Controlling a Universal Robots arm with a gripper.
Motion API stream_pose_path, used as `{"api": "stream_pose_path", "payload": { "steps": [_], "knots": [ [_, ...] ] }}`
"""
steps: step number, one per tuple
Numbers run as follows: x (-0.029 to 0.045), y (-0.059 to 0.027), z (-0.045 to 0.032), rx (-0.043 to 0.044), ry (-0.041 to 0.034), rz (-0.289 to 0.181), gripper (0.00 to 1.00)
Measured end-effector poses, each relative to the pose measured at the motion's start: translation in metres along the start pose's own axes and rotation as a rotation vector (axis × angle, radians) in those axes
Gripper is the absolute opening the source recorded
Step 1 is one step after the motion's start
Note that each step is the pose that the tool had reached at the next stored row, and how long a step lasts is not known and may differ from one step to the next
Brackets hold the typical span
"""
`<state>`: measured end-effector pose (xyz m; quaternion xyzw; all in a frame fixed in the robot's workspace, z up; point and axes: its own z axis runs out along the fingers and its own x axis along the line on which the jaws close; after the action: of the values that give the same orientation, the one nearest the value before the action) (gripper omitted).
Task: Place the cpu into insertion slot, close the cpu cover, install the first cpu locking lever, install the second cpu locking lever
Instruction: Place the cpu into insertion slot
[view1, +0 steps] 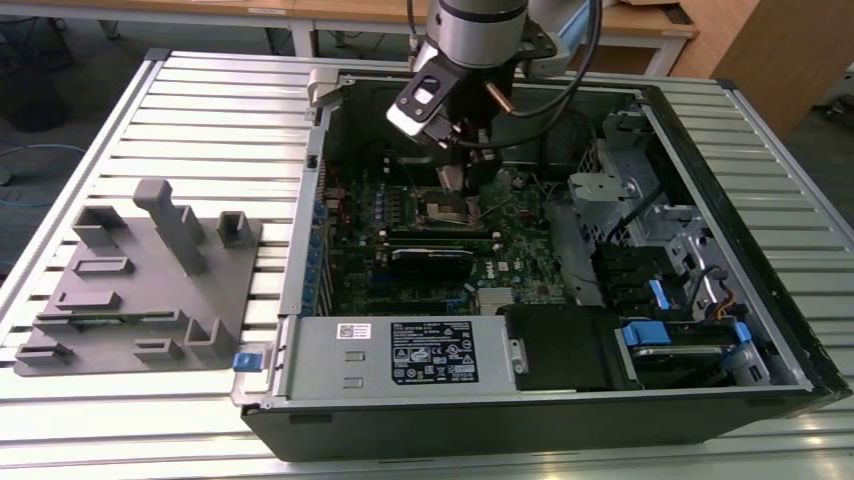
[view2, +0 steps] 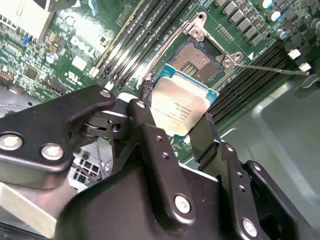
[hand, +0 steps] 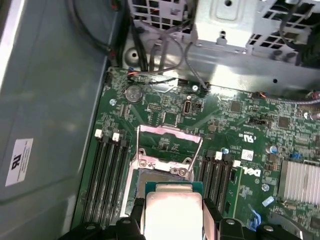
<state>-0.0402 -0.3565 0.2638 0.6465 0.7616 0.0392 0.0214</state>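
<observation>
My gripper (view2: 175, 119) is shut on the cpu (view2: 181, 108), a small square chip with a silvery top and green edge, pinched between two black fingers (view2: 142, 112). In the first wrist view the cpu (hand: 172, 215) hangs in the gripper (hand: 172, 217) just above one edge of the insertion slot (hand: 159, 176). The insertion slot (view2: 196, 57) lies uncovered, its dark centre showing. The cpu cover (hand: 169, 131) stands raised behind it, green board visible through its window. A thin locking lever (view2: 270, 67) sticks out sideways. In the exterior view the gripper (view1: 454, 182) hovers over the slot (view1: 447, 208) inside the computer case.
Black memory slots (hand: 107, 175) flank the socket on both sides. A finned heatsink (hand: 300, 182) and loose cables (hand: 165, 60) lie nearby. The case walls (view1: 304, 250) and drive cage (view1: 667, 330) ring the board. A grey fixture plate (view1: 134, 290) sits at the exterior view's left.
</observation>
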Motion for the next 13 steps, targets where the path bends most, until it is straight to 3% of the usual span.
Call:
{"api": "stream_pose_path", "payload": {
  "steps": [9, 13],
  "knots": [
    [0.0000, -0.0002, 0.0021, -0.0023, -0.0111, 0.126, 0.54],
    [0.0000, -0.0002, 0.0022, -0.0025, -0.0120, 0.136, 0.54]
  ]
}}
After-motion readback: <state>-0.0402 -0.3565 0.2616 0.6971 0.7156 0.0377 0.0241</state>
